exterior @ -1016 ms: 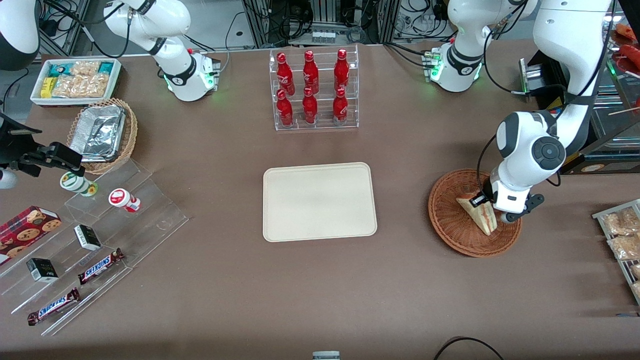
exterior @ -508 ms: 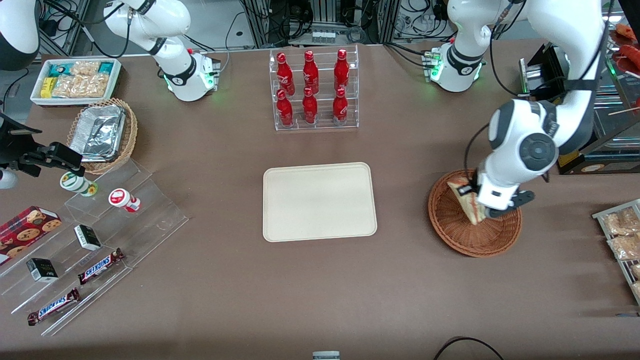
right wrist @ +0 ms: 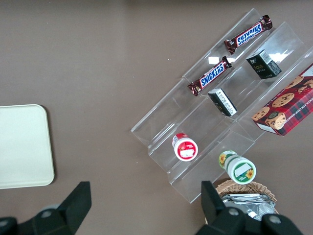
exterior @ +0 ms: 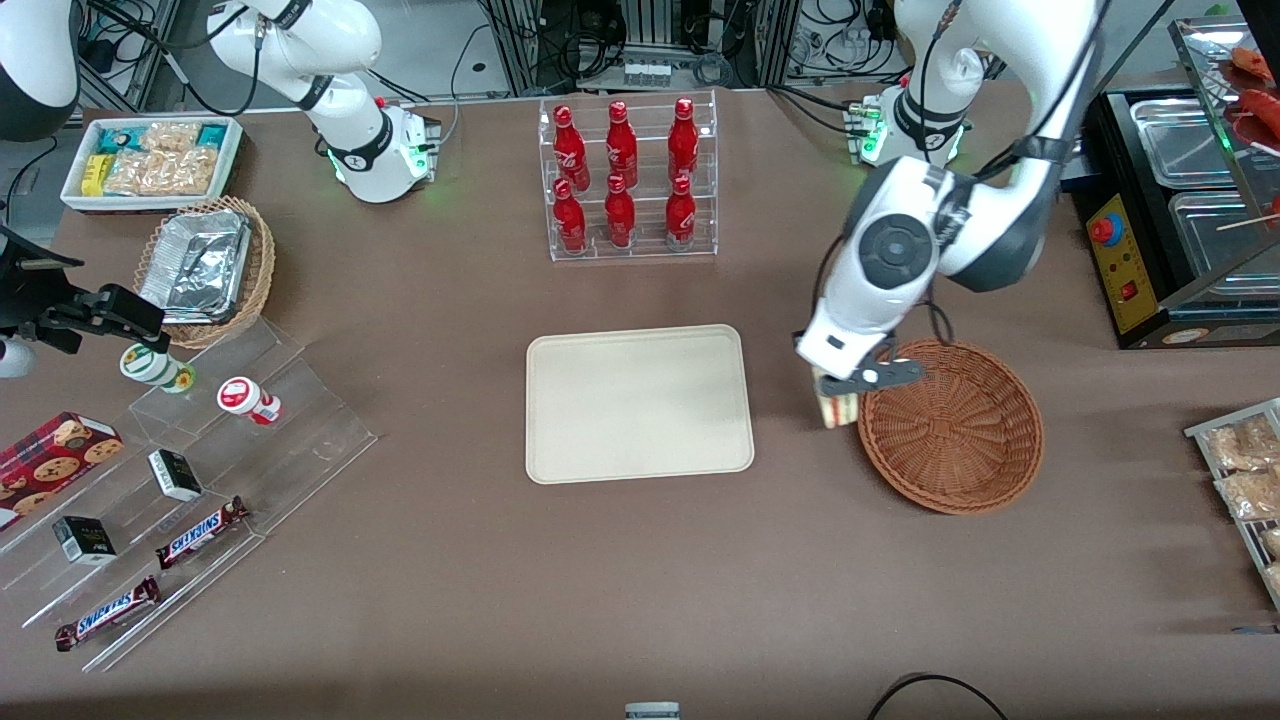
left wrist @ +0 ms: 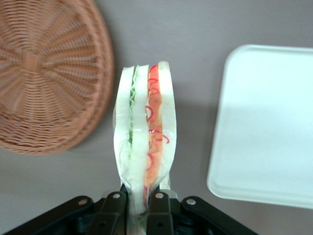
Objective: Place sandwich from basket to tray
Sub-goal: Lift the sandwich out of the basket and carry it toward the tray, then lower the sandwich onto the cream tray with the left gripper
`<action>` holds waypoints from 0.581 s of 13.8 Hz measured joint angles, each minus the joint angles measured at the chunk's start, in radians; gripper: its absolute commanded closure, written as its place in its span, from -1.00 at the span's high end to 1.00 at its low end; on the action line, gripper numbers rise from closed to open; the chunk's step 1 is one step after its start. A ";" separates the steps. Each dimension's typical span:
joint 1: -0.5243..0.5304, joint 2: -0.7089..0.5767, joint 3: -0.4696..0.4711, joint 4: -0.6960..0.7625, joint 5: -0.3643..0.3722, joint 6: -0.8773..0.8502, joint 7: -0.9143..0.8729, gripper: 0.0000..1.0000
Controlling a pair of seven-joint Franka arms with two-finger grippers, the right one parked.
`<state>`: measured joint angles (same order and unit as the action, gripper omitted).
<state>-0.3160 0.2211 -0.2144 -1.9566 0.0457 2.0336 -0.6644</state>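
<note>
- The left arm's gripper [exterior: 838, 392] hangs right of centre in the front view, above the strip of bare table between the tray and the basket, its fingers [left wrist: 157, 205] clenched on the narrow end of the sandwich [left wrist: 145, 132].
- The wrist view shows that sandwich [exterior: 836, 408] standing out straight from the gripper [left wrist: 138, 208], cut edge to the camera: white bread outside, a green layer on one side and a red layer on the other, all under clear wrap.
- It is lifted clear of the basket [exterior: 950, 425]; in the front view it overlaps the basket's rim on the side toward the tray.
- The basket [left wrist: 46, 73], round and reddish-brown wicker, sits in the right-centre of the front view with nothing visible inside.
- The tray [exterior: 639, 403], beige with rounded corners, lies at the middle of the front view with a bare surface; a corner of it [left wrist: 266, 122] shows in the wrist view beside the sandwich, apart from it.
- Above the tray in the front view, a clear rack [exterior: 629, 180] holds six red bottles.
- At the lower left of the front view, clear stepped shelves [exterior: 190, 490] carry Snickers bars [exterior: 200, 532], small dark boxes and a cookie box [exterior: 55, 455].
</note>
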 measured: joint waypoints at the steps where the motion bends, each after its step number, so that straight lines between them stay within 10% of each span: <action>1: -0.026 0.020 0.000 0.024 -0.021 0.001 0.000 -1.00; 8: -0.221 0.262 0.000 0.289 -0.043 0.011 -0.194 -1.00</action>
<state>-0.5369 0.4834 -0.2145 -1.6676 0.0026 2.0443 -0.8587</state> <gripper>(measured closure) 0.850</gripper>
